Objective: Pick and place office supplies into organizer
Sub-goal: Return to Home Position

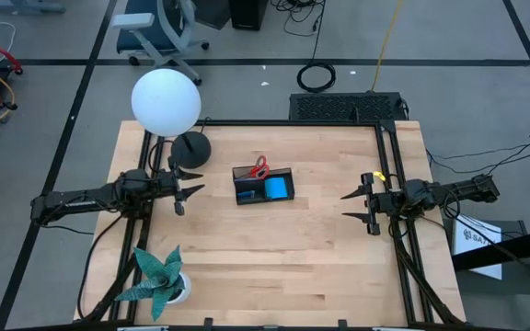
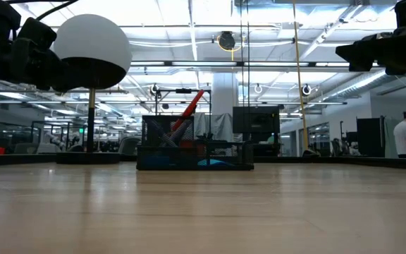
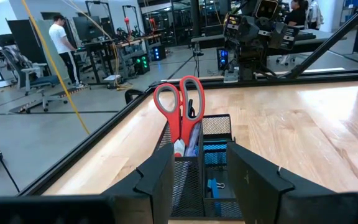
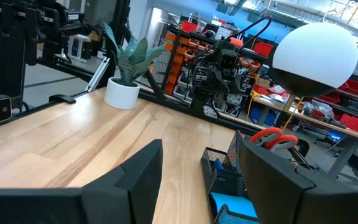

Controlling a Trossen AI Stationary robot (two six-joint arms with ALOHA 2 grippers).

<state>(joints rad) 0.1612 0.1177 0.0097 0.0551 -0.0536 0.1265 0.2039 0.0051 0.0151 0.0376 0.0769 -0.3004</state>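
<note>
At the table's middle, seen from above, we count one small black mesh organizer [image 1: 263,196]. It holds one pair of red-handled scissors [image 1: 259,166] and one bright blue square pad [image 1: 276,188]. Two grippers flank it, well apart: the left gripper [image 1: 194,183] and the right gripper [image 1: 348,206], each with fingers spread and gripping nothing. From table height, the scissors lean out of the organizer's taller section. In each wrist view we see two dark fingers apart, with the organizer beyond the gap.
</note>
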